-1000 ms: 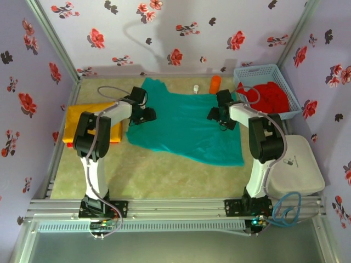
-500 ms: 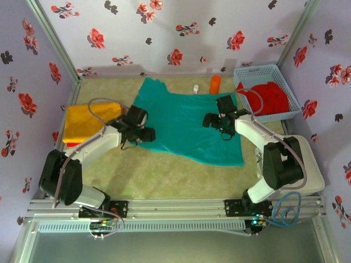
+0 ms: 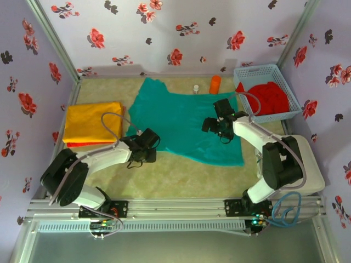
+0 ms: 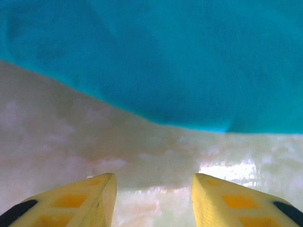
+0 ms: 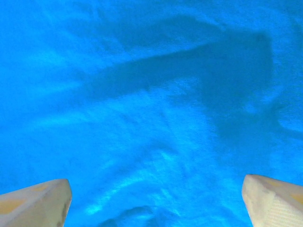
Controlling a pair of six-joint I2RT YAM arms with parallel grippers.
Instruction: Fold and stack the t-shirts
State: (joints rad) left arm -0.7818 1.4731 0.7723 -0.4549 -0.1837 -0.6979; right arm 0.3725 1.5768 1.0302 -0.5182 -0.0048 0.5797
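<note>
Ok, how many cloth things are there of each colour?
Teal shirt: 1
Yellow stack: 1, plus 1 red cloth under it
Red heap in the basket: 1, too bunched to count the shirts in it
Total: at least 4

I record both arms as white tubular links [image 3: 104,157] with black joint housings [image 3: 279,161] and grey cables [image 3: 109,114] looped outside. The left fingers [image 4: 90,198] are yellow with black ends. The right fingers [image 5: 38,203] are cream.
</note>
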